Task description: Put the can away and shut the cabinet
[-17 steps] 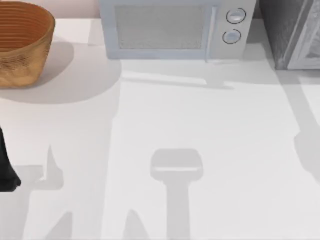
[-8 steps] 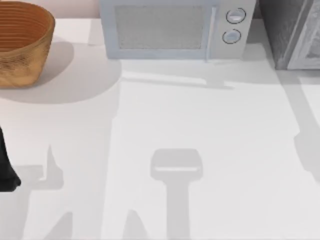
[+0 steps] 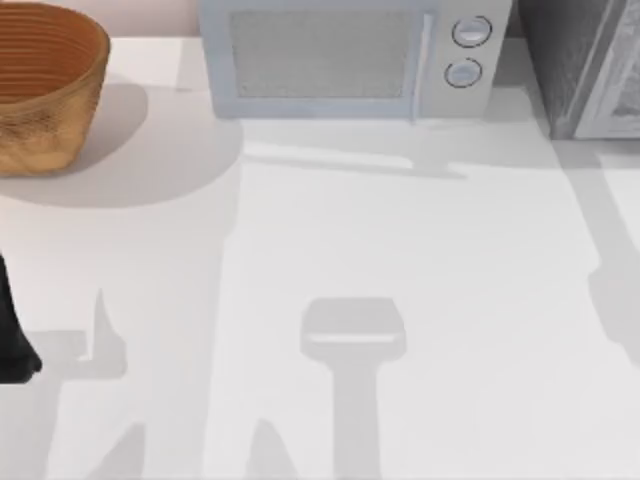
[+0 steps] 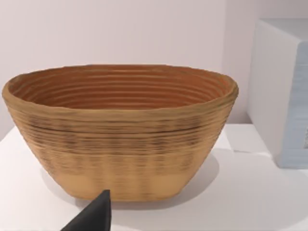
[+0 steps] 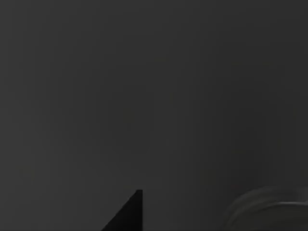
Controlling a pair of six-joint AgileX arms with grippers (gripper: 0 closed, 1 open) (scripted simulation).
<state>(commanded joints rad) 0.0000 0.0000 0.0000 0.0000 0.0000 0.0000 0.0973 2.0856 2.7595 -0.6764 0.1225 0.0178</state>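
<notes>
A white table [image 3: 420, 260] is carrying a woven basket [image 3: 45, 85] at its far left corner, a microwave [image 3: 350, 55] along the far edge and a grey cabinet [image 3: 585, 65] at the far right corner.

There are no words, numbers or signs to read here. The microwave [image 3: 345, 58] has a plain front and two round knobs [image 3: 467, 52] with nothing written on them. The woven basket [image 4: 120, 130] has no label. The right wrist view is dark.
</notes>
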